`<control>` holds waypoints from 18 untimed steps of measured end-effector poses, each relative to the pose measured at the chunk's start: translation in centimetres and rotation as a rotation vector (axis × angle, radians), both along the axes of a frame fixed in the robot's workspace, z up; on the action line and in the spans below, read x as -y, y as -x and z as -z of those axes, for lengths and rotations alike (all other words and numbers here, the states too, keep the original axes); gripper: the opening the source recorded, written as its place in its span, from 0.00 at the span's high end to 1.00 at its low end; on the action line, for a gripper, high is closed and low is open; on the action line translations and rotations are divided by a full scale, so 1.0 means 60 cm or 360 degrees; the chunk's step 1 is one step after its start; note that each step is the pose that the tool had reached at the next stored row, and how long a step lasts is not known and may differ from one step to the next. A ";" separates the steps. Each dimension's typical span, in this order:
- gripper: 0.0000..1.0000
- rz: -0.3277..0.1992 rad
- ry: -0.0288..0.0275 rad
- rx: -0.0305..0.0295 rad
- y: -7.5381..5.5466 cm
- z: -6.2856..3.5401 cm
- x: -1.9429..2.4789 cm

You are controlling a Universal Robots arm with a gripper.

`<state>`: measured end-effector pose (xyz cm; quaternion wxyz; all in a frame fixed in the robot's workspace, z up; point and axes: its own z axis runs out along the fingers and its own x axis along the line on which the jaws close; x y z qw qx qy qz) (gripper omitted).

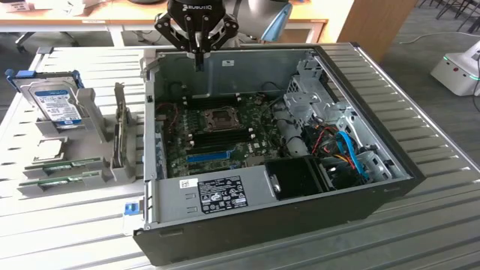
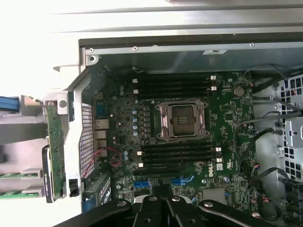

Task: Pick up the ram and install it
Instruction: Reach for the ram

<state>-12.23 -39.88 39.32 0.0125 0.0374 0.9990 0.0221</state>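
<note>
Two green ram sticks [image 1: 63, 166] [image 1: 58, 181] lie in a grey holder on the table at the exterior view's left, beside the open computer case [image 1: 352, 209]. In the wrist view their ends [image 2: 10, 175] [image 2: 10, 194] show outside the case wall. My gripper [image 1: 199, 61] hangs over the far edge of the case, well away from the ram, with its fingers pressed together and nothing between them. Seen from the wrist, the gripper [image 2: 163, 193] sits above the motherboard [image 2: 227, 118], whose black memory slots [image 2: 176, 85] [image 2: 178, 156] run on both sides of the processor socket [image 2: 183, 120].
A silver hard drive with a blue label [image 1: 57, 104] stands in the holder's back part, and a dark expansion card [image 1: 120, 133] stands upright next to the case wall. Cables [image 1: 347, 147] and a drive cage [image 1: 307, 95] crowd the case at the exterior view's right. A white machine [image 1: 459, 67] stands on the floor.
</note>
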 end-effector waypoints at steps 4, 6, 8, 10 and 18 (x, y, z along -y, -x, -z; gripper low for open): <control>0.89 0.0000 0.00003 -0.00002 0.005 0.000 0.0001; 0.89 0.0000 0.00001 -0.00002 0.010 0.000 0.0001; 0.89 0.0000 0.00002 -0.00001 0.015 0.000 0.0001; 0.89 0.0000 0.00002 -0.00001 0.019 0.000 0.0001; 0.89 0.0000 0.00001 0.00000 0.043 0.001 0.0001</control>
